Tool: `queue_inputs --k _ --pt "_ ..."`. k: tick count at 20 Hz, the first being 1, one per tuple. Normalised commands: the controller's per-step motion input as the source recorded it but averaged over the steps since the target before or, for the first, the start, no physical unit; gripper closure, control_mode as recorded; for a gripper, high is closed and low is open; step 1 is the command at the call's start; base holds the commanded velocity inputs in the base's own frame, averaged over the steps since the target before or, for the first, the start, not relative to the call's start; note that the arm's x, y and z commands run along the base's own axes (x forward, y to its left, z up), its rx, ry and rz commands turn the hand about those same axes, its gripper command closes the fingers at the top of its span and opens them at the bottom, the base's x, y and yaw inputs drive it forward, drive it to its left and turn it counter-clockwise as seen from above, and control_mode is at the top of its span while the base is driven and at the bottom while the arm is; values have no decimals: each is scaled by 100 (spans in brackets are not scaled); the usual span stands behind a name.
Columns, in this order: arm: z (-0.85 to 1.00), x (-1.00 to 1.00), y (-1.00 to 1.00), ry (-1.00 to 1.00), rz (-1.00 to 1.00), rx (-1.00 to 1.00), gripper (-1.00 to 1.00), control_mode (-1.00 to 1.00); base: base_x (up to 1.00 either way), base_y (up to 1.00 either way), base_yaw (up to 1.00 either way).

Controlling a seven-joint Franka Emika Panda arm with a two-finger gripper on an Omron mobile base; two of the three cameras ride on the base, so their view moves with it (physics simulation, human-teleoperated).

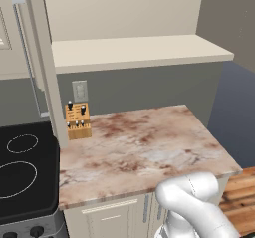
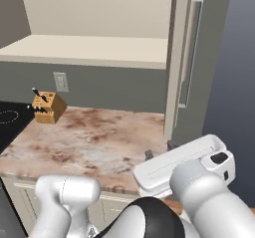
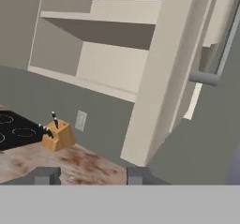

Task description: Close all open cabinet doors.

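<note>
Two tall cream cabinet doors stand open, swung out toward me over the counter. The left door (image 1: 44, 67) stands edge-on beside the stove, its grey bar handle (image 1: 22, 58) on the outer face. The right door (image 2: 177, 58) hangs at the counter's right end with its long handle (image 2: 191, 53). In the hand view this door's edge (image 3: 157, 82) rises ahead and its handle (image 3: 219, 54) is at the upper right. My gripper (image 2: 160, 150) hovers low over the counter, just in front of the right door's bottom corner and apart from it. It is open, with nothing between its fingertips (image 3: 47, 175).
Between the doors lies the open cabinet with its bare shelf (image 1: 139, 53). A wooden knife block (image 1: 78, 120) stands at the back of the marbled counter (image 1: 144, 147), under a wall outlet (image 1: 79, 90). A black stovetop (image 1: 22, 170) lies left. Wooden floor (image 1: 241, 192) shows past the counter's right end.
</note>
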Motion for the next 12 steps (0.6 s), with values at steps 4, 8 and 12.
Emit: queue_inputs --k 4,8,12 --pt "-7 2 -35 -4 7 0 -100 -100 0 0 0" --pt "0 0 -48 -7 7 0 -100 -100 0 0 0" --pt "0 7 -46 -5 7 0 -100 -100 0 0 0"
